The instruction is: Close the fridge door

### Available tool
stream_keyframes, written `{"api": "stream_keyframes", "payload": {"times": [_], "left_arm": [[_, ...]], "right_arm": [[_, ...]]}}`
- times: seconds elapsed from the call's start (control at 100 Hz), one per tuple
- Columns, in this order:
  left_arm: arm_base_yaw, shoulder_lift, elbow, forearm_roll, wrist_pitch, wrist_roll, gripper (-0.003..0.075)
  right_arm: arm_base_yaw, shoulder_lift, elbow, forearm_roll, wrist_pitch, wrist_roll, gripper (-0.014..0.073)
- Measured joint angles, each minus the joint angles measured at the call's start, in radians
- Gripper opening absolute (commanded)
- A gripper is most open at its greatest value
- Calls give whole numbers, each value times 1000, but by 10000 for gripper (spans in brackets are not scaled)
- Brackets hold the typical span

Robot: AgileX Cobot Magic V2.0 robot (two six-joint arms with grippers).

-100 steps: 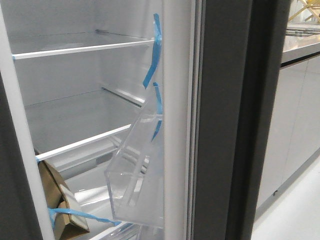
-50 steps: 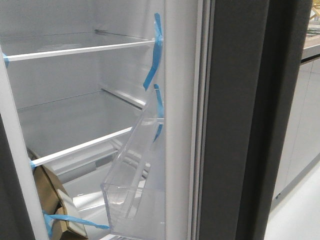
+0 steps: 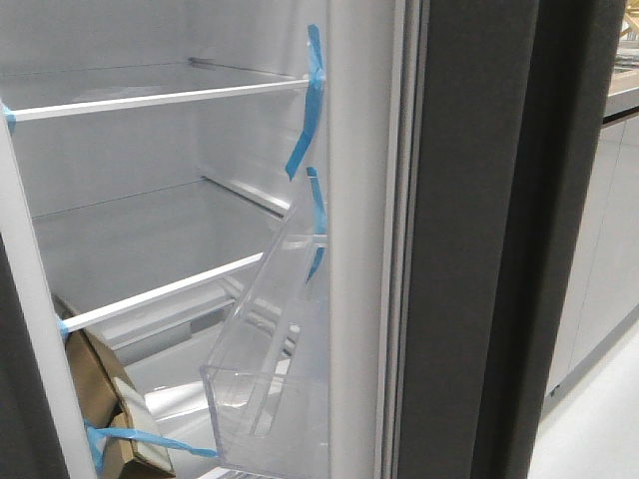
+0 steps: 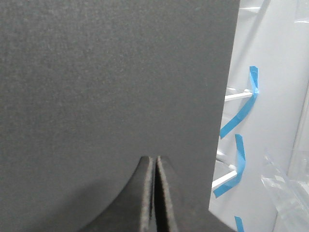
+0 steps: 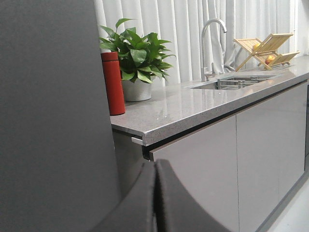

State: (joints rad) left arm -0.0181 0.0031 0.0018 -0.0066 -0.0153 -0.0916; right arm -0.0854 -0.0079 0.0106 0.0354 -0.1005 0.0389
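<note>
Clear plastic of a door bin (image 3: 265, 384) is filling the 6 o'clock part of the front view, tilting out from the white lining, with blue tape strips (image 3: 312, 100) hanging above it at 12 o'clock. Behind it the white shelves (image 3: 160, 98) of the fridge are showing, and a brown cardboard box (image 3: 105, 394) is sitting at 8 o'clock, taped in blue. The fridge door (image 3: 479, 239), a tall dark grey slab, is standing edge-on from 1 to 5 o'clock and is covering most of the pale grey cabinet fronts (image 3: 599, 249) at 3 o'clock.

Compared with one second ago, the door edge is taking more of the view and the cabinets less; since half a second ago almost nothing is changing.

In the left wrist view the left gripper (image 4: 154, 193) is pointing straight at the dark grey face of the door (image 4: 111, 87), very close to it, its fingers pressed together with nothing between them. In the right wrist view the right gripper (image 5: 155, 198) is also clenched and empty, beside a dark grey panel (image 5: 53, 111), with a grey counter (image 5: 193, 108), a red bottle (image 5: 112, 83), a potted plant (image 5: 137, 58) and a faucet (image 5: 210, 43) at 1 o'clock.
</note>
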Motion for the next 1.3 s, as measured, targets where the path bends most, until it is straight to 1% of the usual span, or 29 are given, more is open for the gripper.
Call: {"api": "stream_keyframes", "payload": {"times": [0.6,0.82,1.15,1.22,1.3], "left_arm": [[0,0,0,0,0,0,-21],[0,0,0,0,0,0,-21],[0,0,0,0,0,0,-21],[0,0,0,0,0,0,-21],[0,0,0,0,0,0,-21]], "right_arm": [[0,0,0,0,0,0,-76],[0,0,0,0,83,0,-76],[0,0,0,0,88,0,-76],[0,19,-20,0,101,0,-76],[0,77,-82,0,101,0,-76]]}}
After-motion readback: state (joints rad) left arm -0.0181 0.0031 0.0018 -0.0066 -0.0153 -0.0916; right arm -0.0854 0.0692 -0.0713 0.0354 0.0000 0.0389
